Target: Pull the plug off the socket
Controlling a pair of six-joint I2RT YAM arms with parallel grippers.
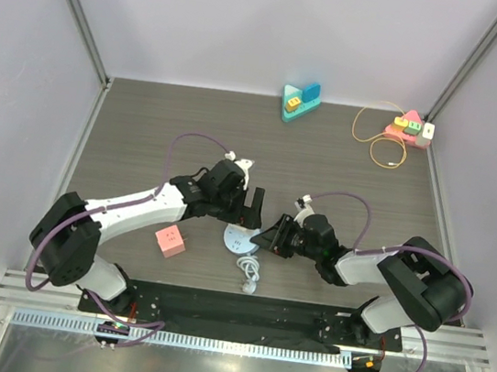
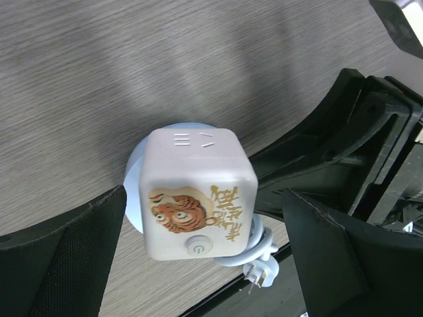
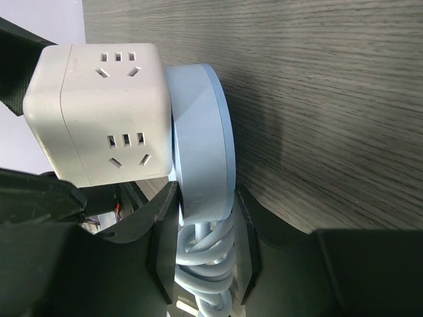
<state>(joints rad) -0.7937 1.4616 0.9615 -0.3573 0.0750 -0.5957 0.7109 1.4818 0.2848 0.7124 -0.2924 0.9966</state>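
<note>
The main risk is that the cube [image 2: 198, 191] and the disc [image 3: 201, 139] come away together instead of parting. The right gripper [image 3: 203, 224] pinches only the lower rim of the disc, with the coiled cord [image 3: 205, 277] bunched between its fingers [image 3: 162, 244]. That hold looks shallow, so a hard tug from the other side could drag the disc out of it. A second risk is a poor closing by the left gripper [image 2: 205, 218]. Its fingers [image 2: 59, 257] are spread wide on either side of the cube and touch nothing. If they shut low, they may catch the disc rim as well as the cube and clamp the two together. If they shut off-centre on the smooth rounded faces, the cube may twist or slip free. A pull at an angle could also jam the joint, and the loose plug [image 2: 256, 276] at the cord's end may snag on the right arm close by. I take the cube to be the part that must come off. It sits flat against the disc, near the middle of the table [image 1: 145, 134], and the pair lies between the two arms. The cube is in the gap between the left fingers, apart from both. The disc beneath it is gripped at its edge by the right fingers.
</note>
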